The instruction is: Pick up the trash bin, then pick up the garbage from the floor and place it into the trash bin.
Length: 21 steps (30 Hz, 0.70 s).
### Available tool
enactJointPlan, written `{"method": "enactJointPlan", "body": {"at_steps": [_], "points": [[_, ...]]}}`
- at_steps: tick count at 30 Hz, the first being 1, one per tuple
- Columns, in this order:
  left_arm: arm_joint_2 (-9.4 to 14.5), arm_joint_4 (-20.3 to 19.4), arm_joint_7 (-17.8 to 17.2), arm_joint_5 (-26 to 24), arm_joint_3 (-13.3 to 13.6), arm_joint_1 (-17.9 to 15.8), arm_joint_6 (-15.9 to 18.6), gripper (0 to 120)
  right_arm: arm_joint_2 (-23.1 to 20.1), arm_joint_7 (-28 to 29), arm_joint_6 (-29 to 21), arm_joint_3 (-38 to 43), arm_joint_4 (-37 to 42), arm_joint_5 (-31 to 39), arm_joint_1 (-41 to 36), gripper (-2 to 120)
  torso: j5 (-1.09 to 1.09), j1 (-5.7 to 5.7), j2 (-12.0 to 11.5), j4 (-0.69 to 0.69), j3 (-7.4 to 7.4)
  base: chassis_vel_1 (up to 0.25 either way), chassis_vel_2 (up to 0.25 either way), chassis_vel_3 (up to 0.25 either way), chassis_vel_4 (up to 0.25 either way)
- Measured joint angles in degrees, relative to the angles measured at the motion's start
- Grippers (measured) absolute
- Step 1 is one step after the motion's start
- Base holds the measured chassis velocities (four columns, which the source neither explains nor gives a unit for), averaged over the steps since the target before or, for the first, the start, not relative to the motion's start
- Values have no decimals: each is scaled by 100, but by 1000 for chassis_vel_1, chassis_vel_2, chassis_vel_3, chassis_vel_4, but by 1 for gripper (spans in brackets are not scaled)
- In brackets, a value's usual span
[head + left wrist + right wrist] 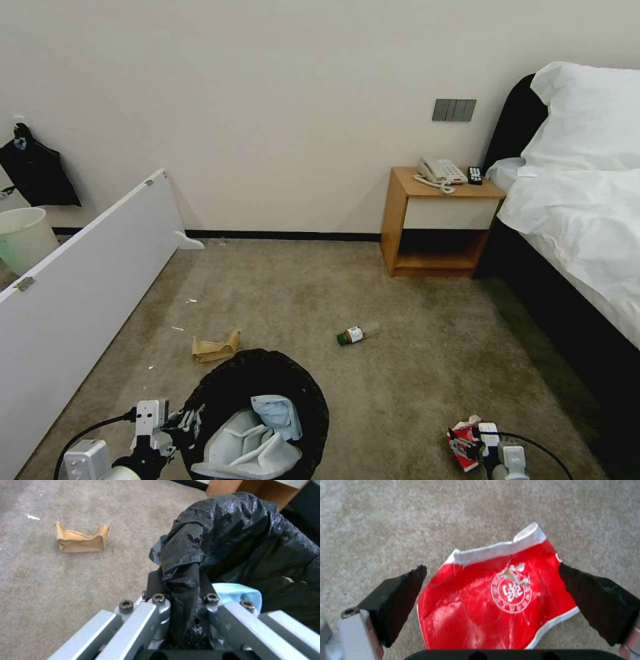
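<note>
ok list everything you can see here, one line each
trash bin: 1, black-lined, on the carpet by the left tool, white items inside
brown paper bag: 1, tan, torn, on the carpet beyond the bin
bottle: 1, green cap, lying on the carpet mid-room
red packet: 1, red and white, on the carpet between the right tool's pads
white bin: 1, behind the white panel
white panel: 1, leaning along the left
nightstand: 1, wood, by the bed, with a phone
bed: 1, white sheets, right
left tool: 1, shut on the bin's black liner
right tool: 1, open, straddling the packet
</note>
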Motion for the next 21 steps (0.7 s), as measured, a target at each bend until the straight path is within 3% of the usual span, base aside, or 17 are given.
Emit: {"method": "enactJointPlan", "body": {"at_steps": [21], "points": [[-1,12,9,-10,-6,18,-13,5,147,243,-318,-106,-183,446,274,99,0,0,0,0,0,0,0,0,0]]}}
